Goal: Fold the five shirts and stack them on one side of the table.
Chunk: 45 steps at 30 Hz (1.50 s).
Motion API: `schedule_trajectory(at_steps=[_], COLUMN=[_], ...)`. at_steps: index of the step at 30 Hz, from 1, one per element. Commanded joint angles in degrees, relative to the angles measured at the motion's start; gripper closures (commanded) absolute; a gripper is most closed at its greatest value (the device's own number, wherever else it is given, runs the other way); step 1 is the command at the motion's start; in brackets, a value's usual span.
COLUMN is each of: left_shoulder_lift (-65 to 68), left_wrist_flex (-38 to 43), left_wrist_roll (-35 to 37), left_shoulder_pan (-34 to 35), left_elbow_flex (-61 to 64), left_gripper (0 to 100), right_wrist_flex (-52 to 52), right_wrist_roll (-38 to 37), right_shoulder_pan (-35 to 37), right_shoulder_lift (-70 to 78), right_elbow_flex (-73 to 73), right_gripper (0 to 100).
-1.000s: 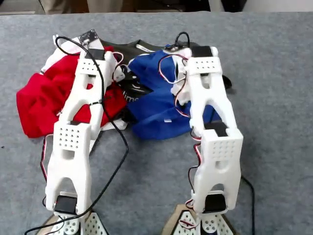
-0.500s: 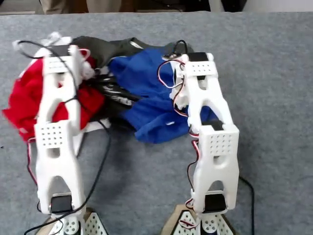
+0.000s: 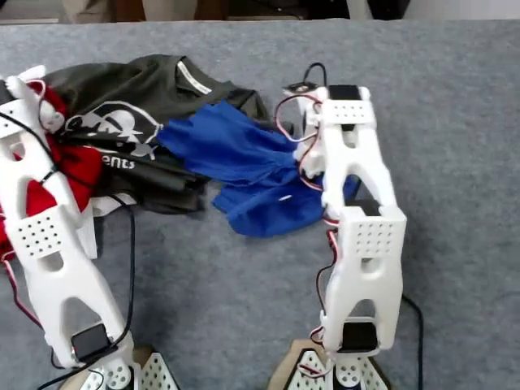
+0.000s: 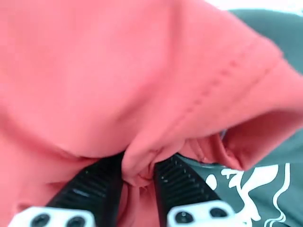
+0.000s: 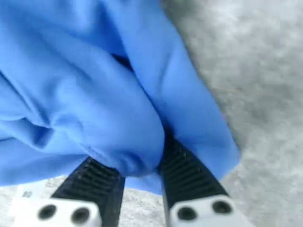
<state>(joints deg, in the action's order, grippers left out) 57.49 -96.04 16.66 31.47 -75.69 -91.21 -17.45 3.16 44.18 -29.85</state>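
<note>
Left gripper (image 4: 139, 164) is clamped on a fold of the red shirt (image 4: 94, 71). Right gripper (image 5: 137, 163) is clamped on the blue shirt (image 3: 244, 158), whose long axis stretches from it toward the left arm. Between the grippers lies a dark printed shirt (image 3: 138, 97), spread out. Grey felt table (image 3: 455, 122) lies beneath.

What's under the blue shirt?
The dark shirt's edge slips beneath the blue shirt on its far side; the rest lies on the table. Anything else beneath is covered.
</note>
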Motion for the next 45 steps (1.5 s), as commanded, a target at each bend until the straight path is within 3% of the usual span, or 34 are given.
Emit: schedule_trajectory(at_steps=[1,10,17,22,27,31,40,45], left_shoulder_lift=[-1.63,-6.29,-13.85,-22.55,-33.98,-43.3,-60.62,-60.0], left_wrist_flex=[-0.18,-3.43,-4.84,-4.84,-4.84,-4.84,-4.66,0.35], left_wrist_roll=[-0.53,-1.32,-4.48,-9.58,-10.2,-10.2,-10.11,-8.88], left_shoulder_pan=[4.48,9.14,9.32,7.47,3.6,0.09,-15.38,-20.57], left_elbow_flex=[-3.08,-5.36,-6.68,1.14,15.56,26.73,48.18,57.14], left_gripper=[98,98,98,96,82,80,80,79], right_wrist_flex=[0.0,-2.81,-5.54,-6.07,-6.07,-7.3,-10.81,-10.9], right_wrist_roll=[-2.2,-6.59,-6.51,-6.59,-6.24,-6.51,-6.24,-6.15], right_shoulder_pan=[-4.79,-11.21,-10.15,-8.13,-6.9,-6.81,-6.02,-2.24], right_shoulder_lift=[-4.53,-9.54,-12.44,-14.9,-17.63,-19.38,-21.41,-25.71], right_elbow_flex=[-3.03,-3.12,-3.03,-3.03,-2.77,-2.95,-3.12,0.75], right_gripper=[99.0,99.0,98.9,98.4,83.9,73.9,73.0,72.9])
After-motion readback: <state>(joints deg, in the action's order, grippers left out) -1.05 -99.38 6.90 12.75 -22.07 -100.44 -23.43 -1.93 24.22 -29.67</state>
